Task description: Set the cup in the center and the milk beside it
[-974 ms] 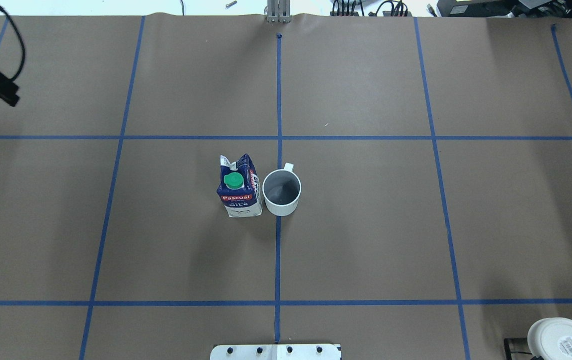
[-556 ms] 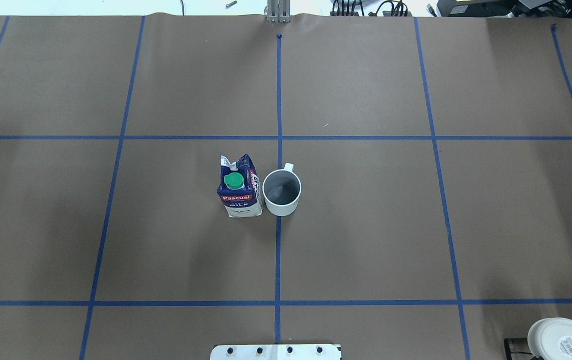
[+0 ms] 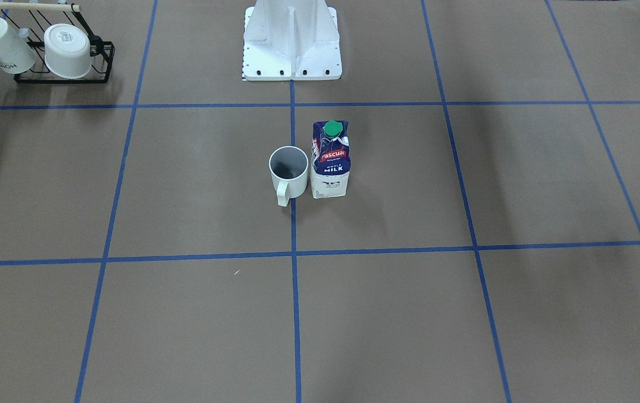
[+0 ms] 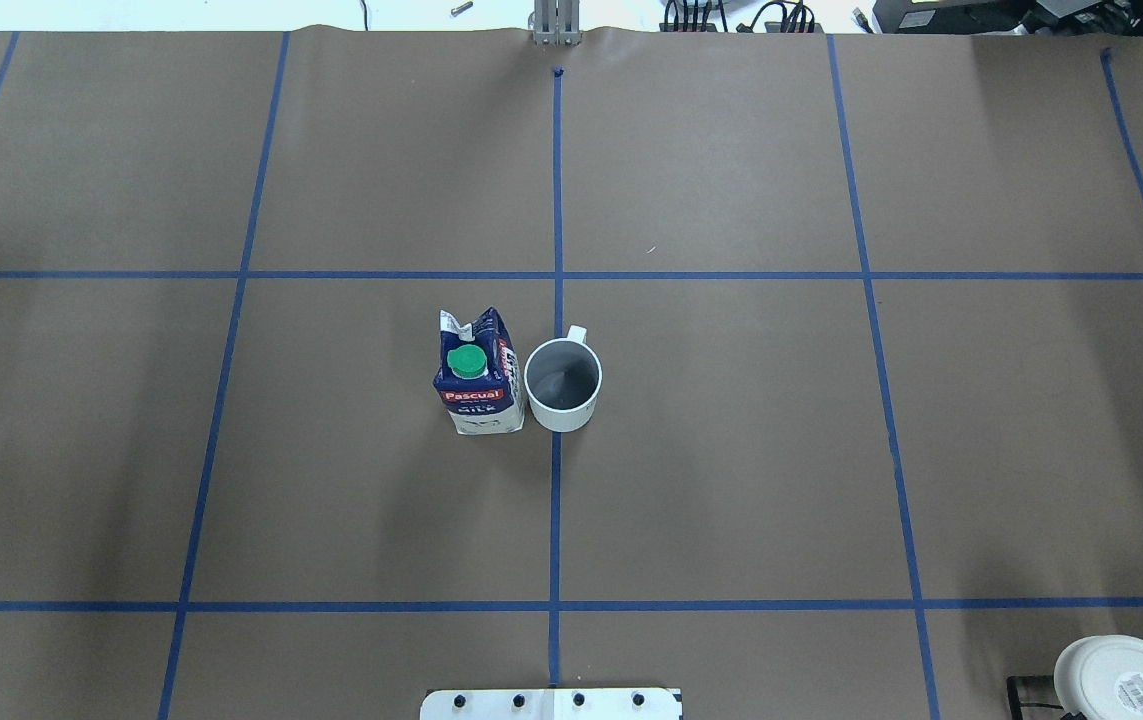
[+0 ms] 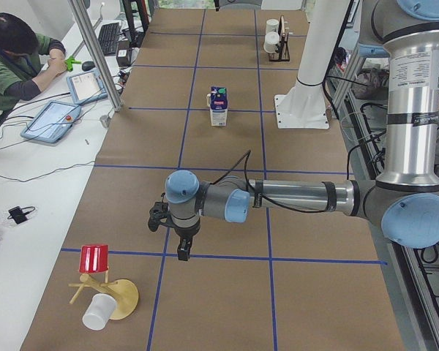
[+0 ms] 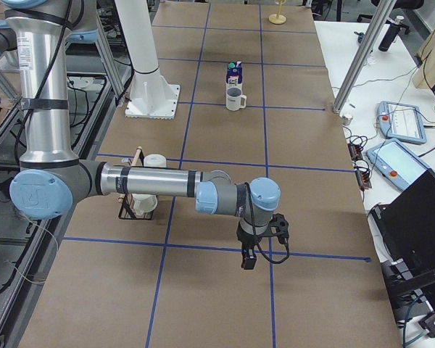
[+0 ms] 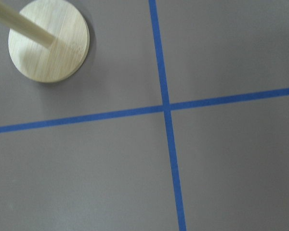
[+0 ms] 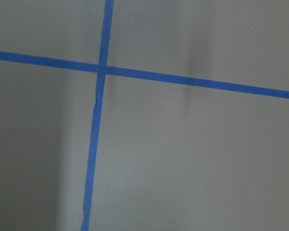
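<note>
Overhead exterior: you find the cup [image 4: 563,378] upright on the center [image 4: 555,500] tape line, handle at 12 o'clock; milk [image 4: 478,375] just beside, at its 9 o'clock. Exterior left hides the cup behind the milk. Brown paper [image 4: 731,480] spreads wide around the pair. Left gripper [image 5: 181,252] and right gripper [image 6: 247,259] hang well apart from both; both are open.

The cup [image 4: 563,378] and milk [image 4: 477,375] stand close together, no gap for me between. Open worktop [image 4: 731,470] lies on every other side of them.
</note>
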Tool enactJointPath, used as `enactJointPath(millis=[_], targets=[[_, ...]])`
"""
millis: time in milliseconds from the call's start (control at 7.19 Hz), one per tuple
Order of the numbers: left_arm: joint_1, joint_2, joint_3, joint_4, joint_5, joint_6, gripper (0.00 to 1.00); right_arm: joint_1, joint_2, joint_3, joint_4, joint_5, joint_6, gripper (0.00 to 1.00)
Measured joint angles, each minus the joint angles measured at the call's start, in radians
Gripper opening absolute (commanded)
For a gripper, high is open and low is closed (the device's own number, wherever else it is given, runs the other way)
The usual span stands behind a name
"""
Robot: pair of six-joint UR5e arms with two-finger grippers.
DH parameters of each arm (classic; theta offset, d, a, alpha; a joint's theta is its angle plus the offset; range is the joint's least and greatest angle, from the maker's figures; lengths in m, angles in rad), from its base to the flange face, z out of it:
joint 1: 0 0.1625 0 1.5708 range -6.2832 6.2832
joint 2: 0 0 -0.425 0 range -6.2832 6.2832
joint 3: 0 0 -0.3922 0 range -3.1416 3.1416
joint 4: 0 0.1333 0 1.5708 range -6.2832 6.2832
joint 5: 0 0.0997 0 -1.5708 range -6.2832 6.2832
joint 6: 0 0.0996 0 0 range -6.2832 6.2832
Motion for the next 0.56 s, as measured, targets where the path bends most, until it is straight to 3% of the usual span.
enactJointPath(millis=[556], targets=[[-0.008,0.029,-0.033,-0.008,-0.021,0.004,0.98,0.0,0.001,0.008,-0.001,0.003,0.0,1.0]])
